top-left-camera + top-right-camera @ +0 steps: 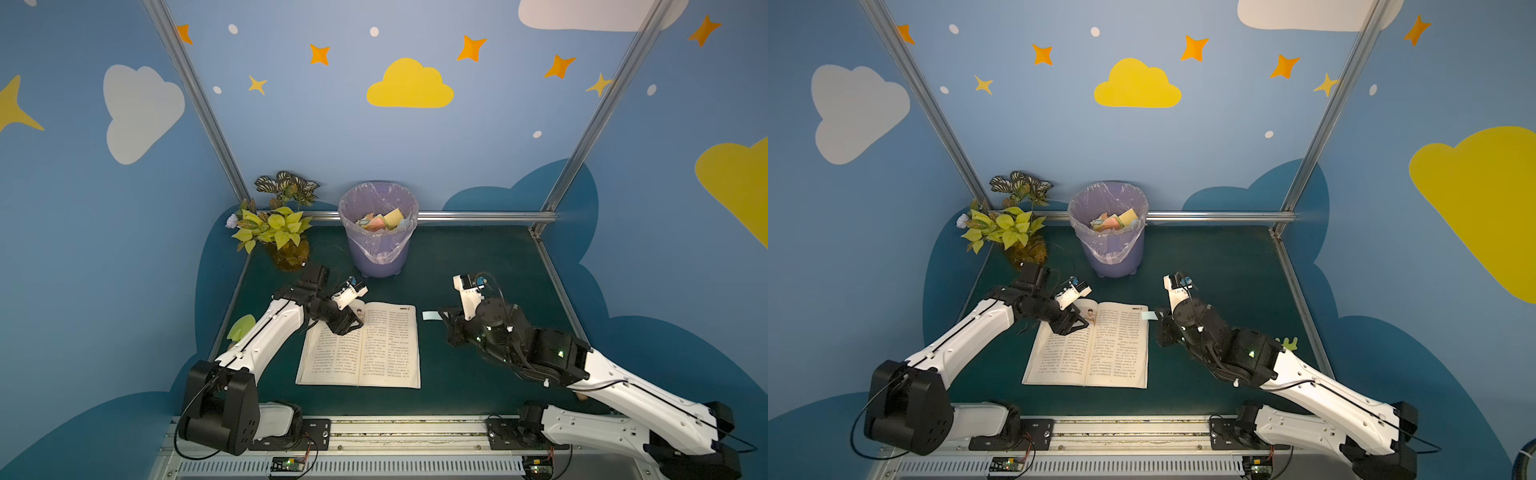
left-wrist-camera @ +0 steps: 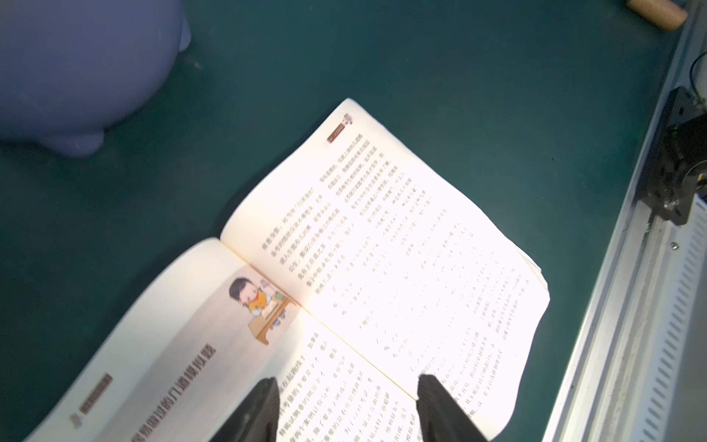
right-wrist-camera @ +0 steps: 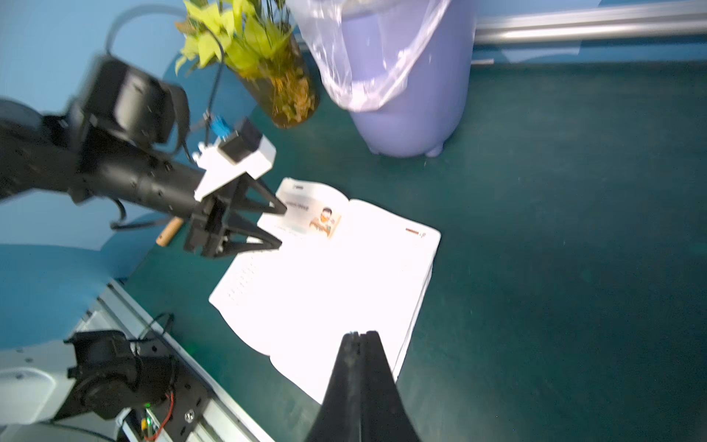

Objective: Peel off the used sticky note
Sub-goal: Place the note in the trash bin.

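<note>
One rectangular sticky note [image 1: 432, 316], paper book [image 1: 361, 345]

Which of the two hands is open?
The left hand, over the book: its fingers stand apart, while the right hand is shut on the blue sticky note.

Far-right mat [image 1: 478, 253] lies open. Bin [image 1: 376, 249] and plant [image 1: 276, 226] stand along the far edge. The book [image 1: 361, 349] covers the centre.
</note>
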{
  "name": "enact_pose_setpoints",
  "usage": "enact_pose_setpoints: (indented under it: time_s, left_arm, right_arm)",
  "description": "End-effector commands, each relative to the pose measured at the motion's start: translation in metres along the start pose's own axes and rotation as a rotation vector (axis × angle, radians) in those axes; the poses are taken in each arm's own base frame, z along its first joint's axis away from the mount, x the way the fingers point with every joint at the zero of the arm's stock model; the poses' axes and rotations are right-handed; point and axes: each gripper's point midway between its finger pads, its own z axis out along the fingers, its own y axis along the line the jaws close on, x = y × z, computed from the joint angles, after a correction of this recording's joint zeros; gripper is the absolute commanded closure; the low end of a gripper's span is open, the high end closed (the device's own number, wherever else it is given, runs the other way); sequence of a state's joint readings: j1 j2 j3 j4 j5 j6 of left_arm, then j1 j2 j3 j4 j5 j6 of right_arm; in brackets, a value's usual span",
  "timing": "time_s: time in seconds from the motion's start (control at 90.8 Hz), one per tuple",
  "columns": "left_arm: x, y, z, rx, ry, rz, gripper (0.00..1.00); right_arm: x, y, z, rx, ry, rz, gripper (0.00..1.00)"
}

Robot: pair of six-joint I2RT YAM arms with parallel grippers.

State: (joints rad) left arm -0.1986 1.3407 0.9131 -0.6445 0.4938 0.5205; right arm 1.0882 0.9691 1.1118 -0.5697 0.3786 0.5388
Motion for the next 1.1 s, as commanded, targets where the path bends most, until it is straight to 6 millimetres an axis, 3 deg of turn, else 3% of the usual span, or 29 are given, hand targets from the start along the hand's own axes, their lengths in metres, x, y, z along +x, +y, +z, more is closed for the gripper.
enact_pose_setpoints:
  time_s: [0.0,0.242,0.606,0.903,1.09]
  left_arm:
    - [-0.004,0.001,-0.003,0.042,-0.084,-0.037,0.33]
    - [0.004,0.015,0.000,0.037,-0.120,-0.110,0.18]
    - [0.008,0.021,0.003,0.025,-0.138,-0.126,0.00]
    - [0.010,0.024,0.001,0.009,-0.151,-0.121,0.00]
    - [0.007,0.020,-0.006,0.023,-0.170,-0.118,0.00]
  right_arm:
    - [-0.033,0.003,-0.006,0.028,-0.028,-0.073,1.00]
    - [-0.098,0.023,0.008,0.019,-0.073,-0.104,1.00]
    - [-0.173,0.033,0.078,0.010,-0.084,-0.093,1.00]
    - [-0.216,0.010,0.137,0.059,-0.117,-0.059,1.00]
    - [-0.230,-0.004,0.170,0.083,-0.140,-0.068,1.00]
